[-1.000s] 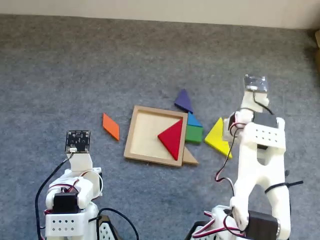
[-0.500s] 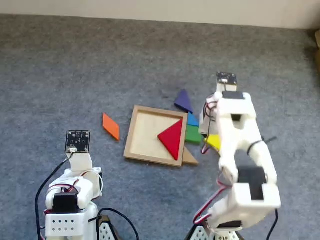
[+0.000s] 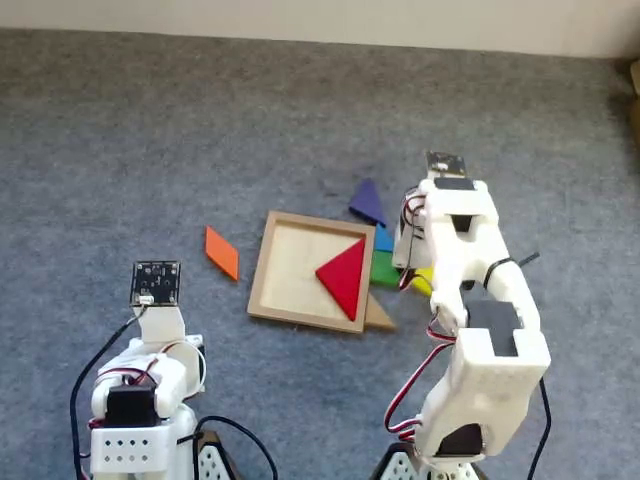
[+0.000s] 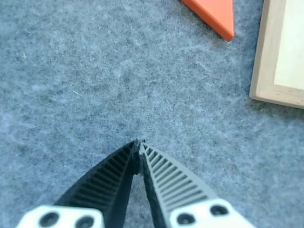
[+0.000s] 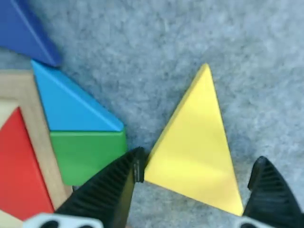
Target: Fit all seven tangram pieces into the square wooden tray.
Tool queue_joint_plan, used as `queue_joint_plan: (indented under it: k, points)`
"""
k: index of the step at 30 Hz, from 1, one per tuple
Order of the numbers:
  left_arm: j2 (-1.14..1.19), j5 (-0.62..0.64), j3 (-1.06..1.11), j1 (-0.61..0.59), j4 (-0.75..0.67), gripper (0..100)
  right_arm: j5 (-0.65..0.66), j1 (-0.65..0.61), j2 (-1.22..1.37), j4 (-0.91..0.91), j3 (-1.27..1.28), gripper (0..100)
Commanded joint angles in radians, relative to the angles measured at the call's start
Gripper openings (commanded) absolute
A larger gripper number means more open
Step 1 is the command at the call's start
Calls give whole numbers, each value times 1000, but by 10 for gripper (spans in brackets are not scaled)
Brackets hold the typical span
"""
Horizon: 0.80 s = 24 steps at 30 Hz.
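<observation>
Right fingers spread around the yellow triangle, perhaps touching it; left fingers closed.

The tray lies on the table, forward of and between the two arms. One large triangle lies in the tray against its right wall. The parallelogram lies left of the tray, apart from it. Along the tray's right outer wall sit the small triangle and, nearer the arms, the square piece, touching each other. The far triangle lies behind the tray's far right corner. The near triangle lies at its near right corner. The second large triangle lies just right of the square piece, between the spread fingers of the right gripper.
</observation>
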Motion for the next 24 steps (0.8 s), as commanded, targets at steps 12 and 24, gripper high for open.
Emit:
queue_joint_plan:
  k: [12, 24]
  points:
    - [-50, -8, 19, -13, 2, 6, 143, -16, 21, 18, -54, 337]
    - [-50, -8, 19, -13, 2, 6, 222, -50, 21, 18, -48, 337]
